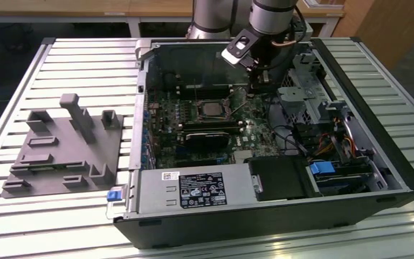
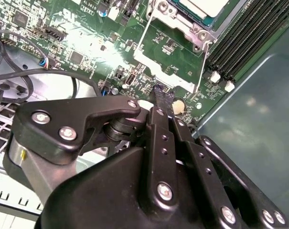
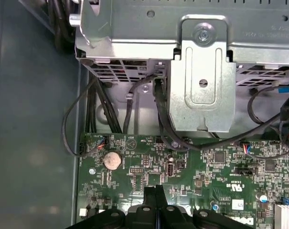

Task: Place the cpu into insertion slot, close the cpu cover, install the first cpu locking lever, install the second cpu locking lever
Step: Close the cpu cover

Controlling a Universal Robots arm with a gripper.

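Closed claw (image 3: 156, 192) near the insertion slot (image 1: 198, 110)

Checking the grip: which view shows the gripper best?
The second wrist view: the gripper shows its linkages and shut fingers, tips near the motherboard. The first wrist view catches its shut tips; the exterior view, its body inside the case.

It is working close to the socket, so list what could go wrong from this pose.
1. The end effector, fingers together, looks close to the green motherboard near the coin battery; dropping lower could scrape small parts.
2. Black cables loop from the metal drive cage nearby; the wrist might snag them.
3. The wire levers by the cpu cover are thin; closed tips might slip off one.
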